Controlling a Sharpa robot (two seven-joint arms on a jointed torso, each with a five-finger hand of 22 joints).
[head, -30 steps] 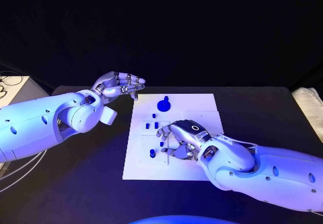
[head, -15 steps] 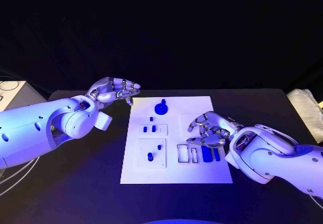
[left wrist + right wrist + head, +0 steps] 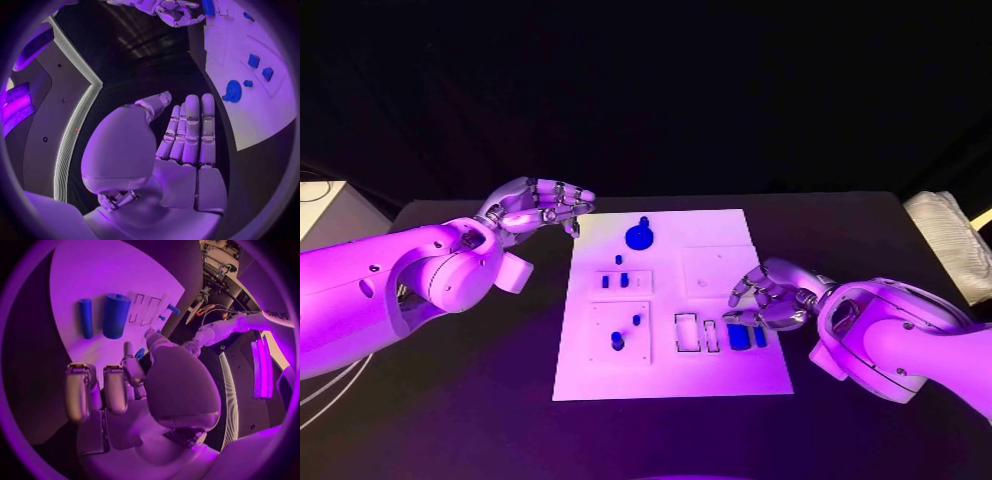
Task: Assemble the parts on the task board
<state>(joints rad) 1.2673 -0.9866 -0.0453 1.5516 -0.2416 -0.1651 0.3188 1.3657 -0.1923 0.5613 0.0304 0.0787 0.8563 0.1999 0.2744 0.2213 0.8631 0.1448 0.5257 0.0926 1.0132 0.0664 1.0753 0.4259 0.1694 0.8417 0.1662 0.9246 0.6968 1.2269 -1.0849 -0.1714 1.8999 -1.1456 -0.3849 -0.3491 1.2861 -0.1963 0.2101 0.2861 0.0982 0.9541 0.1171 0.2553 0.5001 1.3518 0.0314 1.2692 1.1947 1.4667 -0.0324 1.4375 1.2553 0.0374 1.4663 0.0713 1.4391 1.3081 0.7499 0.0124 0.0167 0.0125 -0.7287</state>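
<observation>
The task board (image 3: 733, 375) lies flat mid-table, a white plate with small blue parts on it: a round knobbed part (image 3: 640, 237) at its far end, two cylinders (image 3: 738, 336) lying side by side just off my right fingertips. My right hand (image 3: 776, 296) sits at the board's right edge — fingers curled in, grasping nothing. My left hand (image 3: 535, 205) hovers off the board's far-left corner, fingers bunched — it holds nothing.

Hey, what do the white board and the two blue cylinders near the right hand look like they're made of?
Board: likely matte plastic, since it looks flat, even and glare-free. Thick cylinder and thin cylinder: probably smooth plastic, uniform blue with a soft sheen; the exact material is uncertain.
</observation>
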